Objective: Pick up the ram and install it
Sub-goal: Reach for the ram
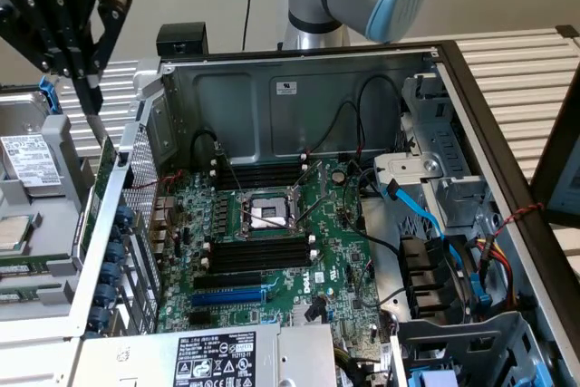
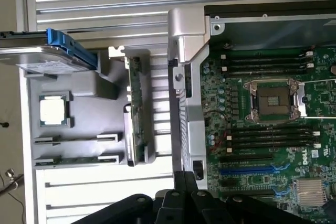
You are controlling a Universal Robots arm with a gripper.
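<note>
The gripper (image 1: 91,97) hangs above the exterior view's left side, over the gap between a grey tray (image 1: 32,197) and the open computer case (image 1: 299,88). Its fingers are pressed together, very narrow, and they hold nothing. The ram (image 1: 106,169) stands on its long edge in a holder on the tray, near the processor chip. In the wrist view the ram (image 2: 137,114) is a thin green strip in that holder, at the lower left, and the gripper (image 2: 184,184) is apart from it. On the tray (image 2: 79,90) also lie a processor chip (image 2: 54,111) and a hard drive (image 2: 47,59). Inside the case, the black memory slots (image 1: 258,256) on the motherboard (image 1: 335,251) lie on both sides of the processor socket (image 1: 267,215).
</note>
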